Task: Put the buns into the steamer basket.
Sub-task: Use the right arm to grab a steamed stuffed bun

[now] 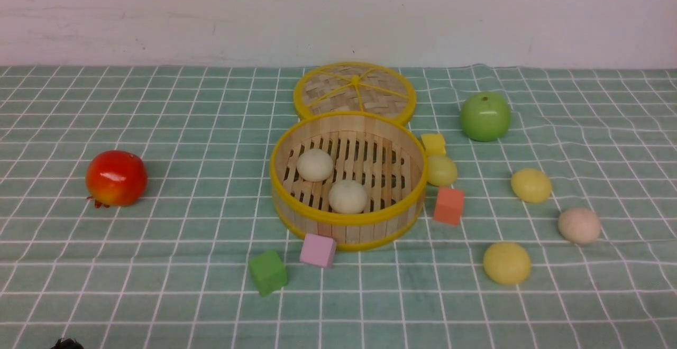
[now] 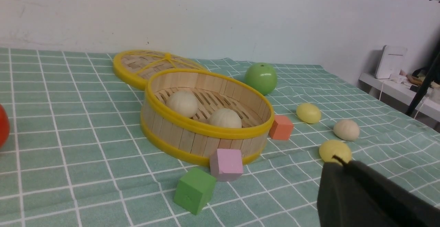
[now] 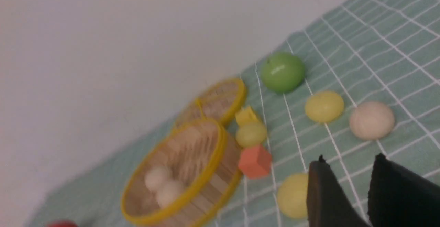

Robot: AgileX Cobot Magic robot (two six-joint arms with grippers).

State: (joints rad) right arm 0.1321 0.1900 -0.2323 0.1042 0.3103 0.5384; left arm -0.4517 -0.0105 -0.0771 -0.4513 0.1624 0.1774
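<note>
Nearest, the left end effector [image 2: 357,189] shows only as one dark mass in the left wrist view, and it is pressed together. The right end effector [image 3: 350,160], seen only in the right wrist view, is spread and holds nothing. It is well above the worktop, away from the front yellow bun [image 1: 506,263].

A green cube [image 1: 268,271] lies ahead, and a pink cube [image 1: 318,250] sits against the basket's front wall. A beige bun [image 1: 579,226] rests out to the right. An orange cube [image 1: 448,205] stands just beside the basket [image 1: 347,222].

The basket sits mid-worktop, level, open side up; it is round, so it has no long axis. Two beige buns [image 1: 347,196] rest domes up on its slatted floor. A side yellow bun [image 1: 441,170] lies just outside its right wall, with a yellow cube [image 1: 433,143] behind. The basket hides both in the left wrist view; the right wrist view shows them. A far yellow bun [image 1: 531,185] lies further right.

A red fruit [image 1: 116,177] sits well apart on the left. An apple [image 1: 485,116] stands far right; the pale mark on it is too blurred to read. The lid [image 1: 354,91] lies flat behind the basket. Only the left wrist view shows a shelf [image 2: 395,89] with a white box [image 2: 391,62].
</note>
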